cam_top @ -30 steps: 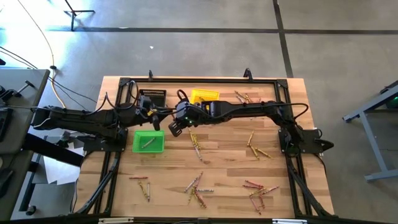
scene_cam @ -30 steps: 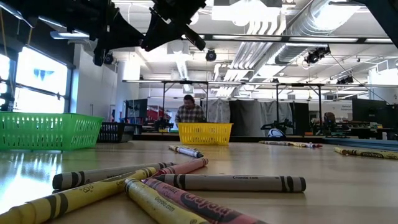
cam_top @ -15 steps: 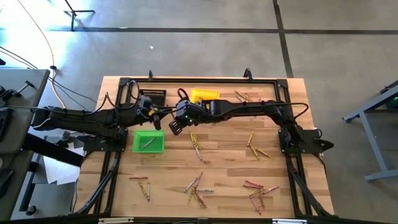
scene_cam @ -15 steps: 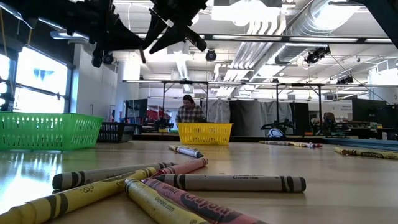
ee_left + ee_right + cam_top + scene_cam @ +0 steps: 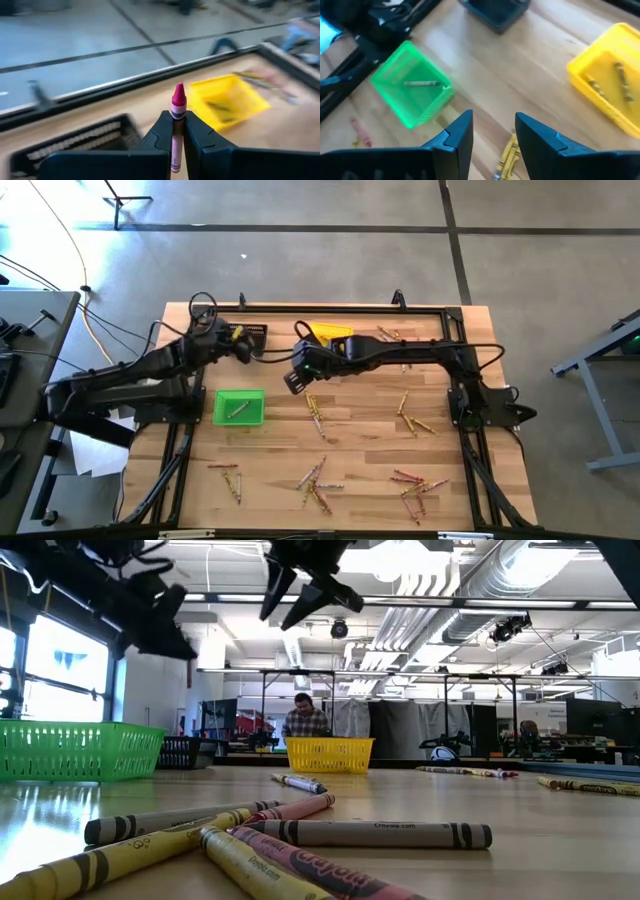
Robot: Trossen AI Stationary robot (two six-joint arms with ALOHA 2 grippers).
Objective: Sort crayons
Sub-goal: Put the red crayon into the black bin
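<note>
My left gripper (image 5: 177,120) is shut on a red crayon (image 5: 178,102) and hangs in the air over the black bin (image 5: 250,333) at the table's far left. My right gripper (image 5: 492,125) stands open with nothing between its fingers, above the table between the green bin (image 5: 239,406) and the yellow bin (image 5: 328,334). One crayon (image 5: 422,84) lies in the green bin, and a few lie in the yellow bin (image 5: 610,95). Many loose crayons (image 5: 318,415) lie flat on the wooden table. My left gripper pinches the red crayon's wrapped shaft (image 5: 176,142) between its two fingers. The crayon lies along the fingers, and its pointed end (image 5: 178,92) sticks out past the fingertips. It is lifted clear of the table and the bins.
Groups of crayons lie at the middle (image 5: 410,415), near the front edge (image 5: 315,485), at the front right (image 5: 415,485), at the front left (image 5: 228,475) and at the far right (image 5: 390,335). A dark frame (image 5: 320,308) runs round the table. A person (image 5: 305,718) stands far behind.
My right gripper has opened and let go of the red crayon, which my left gripper has shut on and taken over. My left gripper has then carried it toward the table's far left, over the black bin. My right gripper has drawn slightly toward the right.
</note>
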